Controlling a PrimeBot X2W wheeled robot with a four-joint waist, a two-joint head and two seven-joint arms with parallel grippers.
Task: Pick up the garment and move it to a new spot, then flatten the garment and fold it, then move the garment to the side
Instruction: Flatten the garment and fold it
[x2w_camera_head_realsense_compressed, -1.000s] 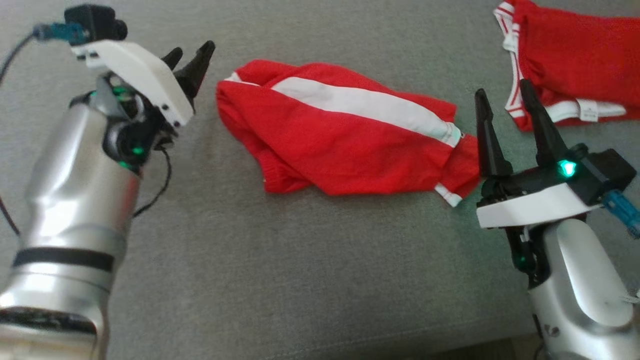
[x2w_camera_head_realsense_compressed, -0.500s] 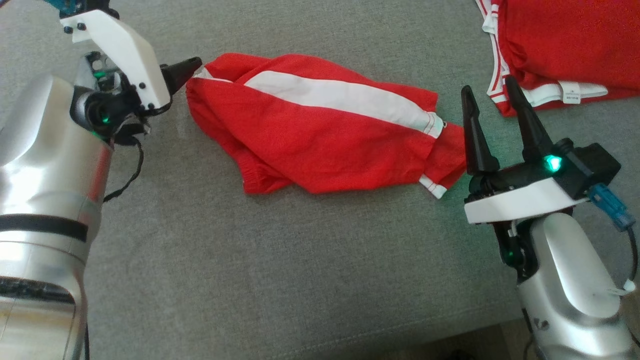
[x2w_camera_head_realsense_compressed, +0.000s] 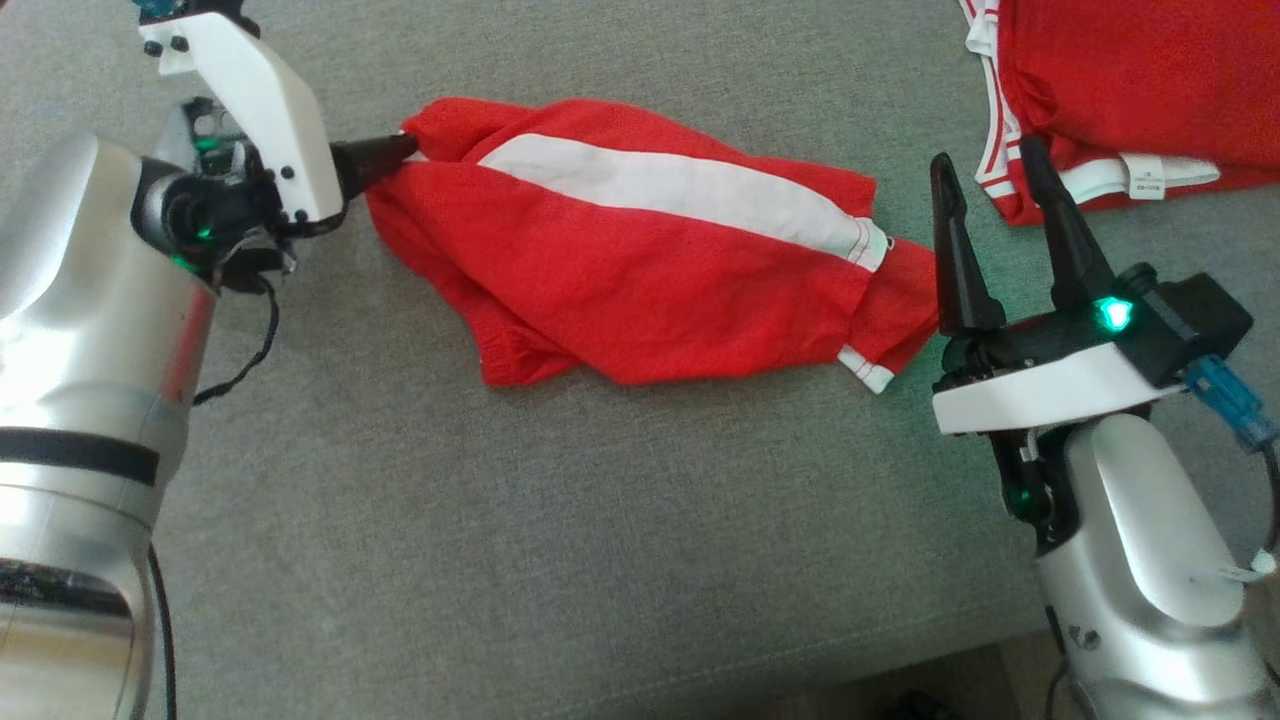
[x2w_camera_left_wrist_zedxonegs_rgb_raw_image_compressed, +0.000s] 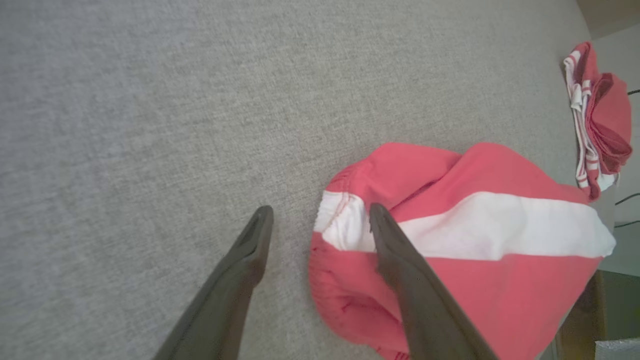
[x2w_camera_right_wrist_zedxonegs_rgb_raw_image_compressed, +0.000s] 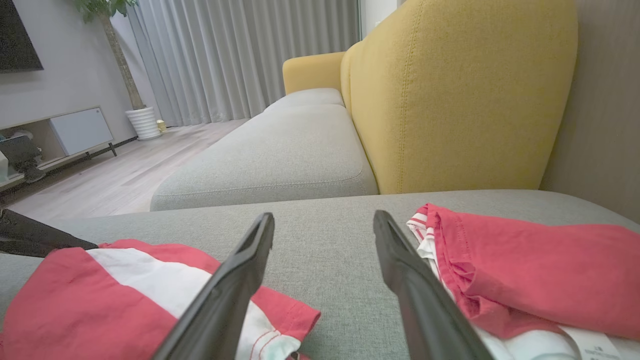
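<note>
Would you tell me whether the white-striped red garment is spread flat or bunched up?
Bunched up: the garment lies rumpled on the grey cushion, its layers overlapping unevenly.

Left arm (x2w_camera_head_realsense_compressed: 90, 300) and right arm (x2w_camera_head_realsense_compressed: 1140, 530) reach forward — jaws wide apart.

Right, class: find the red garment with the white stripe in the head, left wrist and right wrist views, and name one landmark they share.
Head view: garment, centre, upper half.
Left wrist view: garment, lower right.
Right wrist view: garment, bottom left corner.
Shared landmark: the second red pile, top right in the head and left wrist views, lower right in the right wrist view.
</note>
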